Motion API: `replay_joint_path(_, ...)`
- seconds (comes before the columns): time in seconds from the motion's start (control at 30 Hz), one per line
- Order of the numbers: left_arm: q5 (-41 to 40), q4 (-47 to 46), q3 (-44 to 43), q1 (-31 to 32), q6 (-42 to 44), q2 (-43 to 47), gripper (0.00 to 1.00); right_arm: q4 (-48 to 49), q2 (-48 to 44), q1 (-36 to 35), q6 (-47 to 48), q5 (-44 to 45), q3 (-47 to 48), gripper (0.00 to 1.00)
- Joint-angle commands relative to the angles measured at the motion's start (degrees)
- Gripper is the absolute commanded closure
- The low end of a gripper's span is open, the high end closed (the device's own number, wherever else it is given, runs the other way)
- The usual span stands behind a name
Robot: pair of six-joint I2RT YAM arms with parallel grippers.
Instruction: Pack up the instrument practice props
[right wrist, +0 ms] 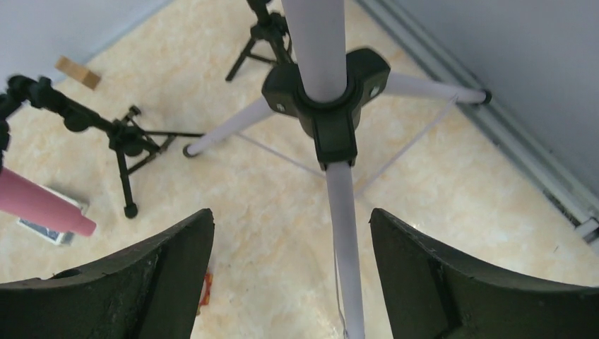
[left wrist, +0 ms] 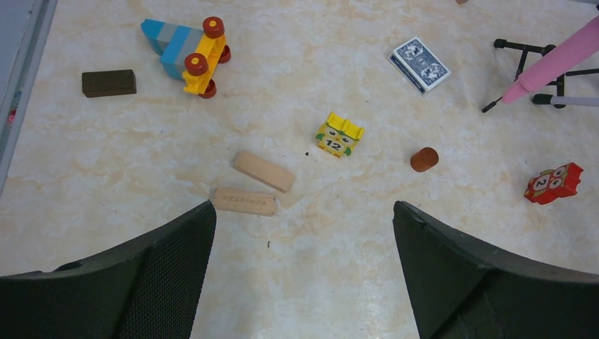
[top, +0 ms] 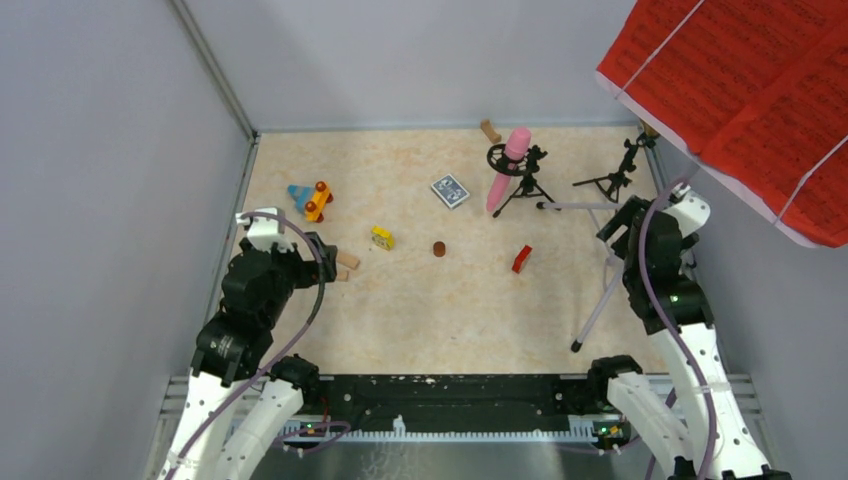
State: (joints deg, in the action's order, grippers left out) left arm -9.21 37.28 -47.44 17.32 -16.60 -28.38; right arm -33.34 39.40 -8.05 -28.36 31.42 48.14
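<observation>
**Item 1. Left end effector** [left wrist: 304, 208]: near left of the bench [top: 450, 310], fingers wide apart and holding nothing. It hangs over two wooden blocks [left wrist: 263, 170], which are not task items.

**Item 2. Right end effector** [right wrist: 291, 215]: near right, fingers apart, still short of the silver tripod pole [right wrist: 321, 42] and not touching it.

**Item 3. Music stand**: stands at the right of the bench beside the wall, legs spread from a black hub [right wrist: 328, 99].
- Handling: centre the pole between the pads and clamp just above the hub.
- The red sheet-music pages [top: 750, 90] up top likely make it top-heavy, so keep it upright and lift slowly.

**Item 4. Small black mic tripod** [top: 612, 180]: far right, just beside a stand leg, so there is a risk of snagging.

**Item 5. Pink microphone** [top: 508, 165]: far centre, propped on a second tripod [top: 525, 190].
</observation>
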Motion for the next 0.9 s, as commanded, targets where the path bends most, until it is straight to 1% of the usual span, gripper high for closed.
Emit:
replay_joint_path(0.0,-1.0,-1.8,0.0,-0.3,-0.5,0.4,0.01,-6.7,1.0,0.6,-6.2,-2.7,2.2,0.2)
replay_joint_path(0.33,-1.0,-1.7,0.0,-0.9,-0.5,-0.1,0.01,-5.7,6.0,0.6,-7.6,-0.5,0.1,0.21)
replay_joint_path(0.63,-0.5,-1.8,0.0,-1.4,-0.5,-0.3,0.01,-6.8,10.4,0.6,-7.2,4.1,1.7,0.2)
replay_joint_path(0.73,-0.5,-1.8,0.0,-1.6,-0.4,-0.4,0.01,-4.0,10.6,0.6,-6.4,4.3,0.2,0.2)
replay_joint_path(0.87,-0.4,-1.9,0.1,-1.8,-0.4,-0.4,0.01,3.8,10.8,0.6,-4.9,3.8,-3.7,0.23)
